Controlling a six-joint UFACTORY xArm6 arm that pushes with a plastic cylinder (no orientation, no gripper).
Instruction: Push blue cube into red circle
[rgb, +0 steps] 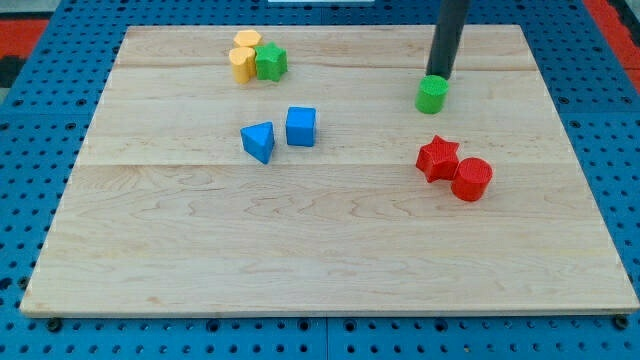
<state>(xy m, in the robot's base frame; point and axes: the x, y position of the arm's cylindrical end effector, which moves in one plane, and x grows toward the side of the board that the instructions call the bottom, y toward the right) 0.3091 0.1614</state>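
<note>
**Materials and Surface Finish**

The tabletop (330, 250) is pale wood with visible grain and plank seams, in a smooth, low-sheen finish. The blue cube (301, 126), red circle (472, 179), red star (437, 157), green cylinder (432, 95) and remaining blocks appear to be matt, solid-coloured plastic. The rod above my tip (438, 77) is dark and matt. The surrounding blue pegboard (40, 110) appears smooth, with regular perforations.

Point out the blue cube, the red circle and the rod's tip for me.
blue cube (301, 127): camera view, its front face.
red circle (472, 179): camera view, its top and side.
my tip (439, 77): camera view, rod's very end, just above the green block (432, 96).
</note>
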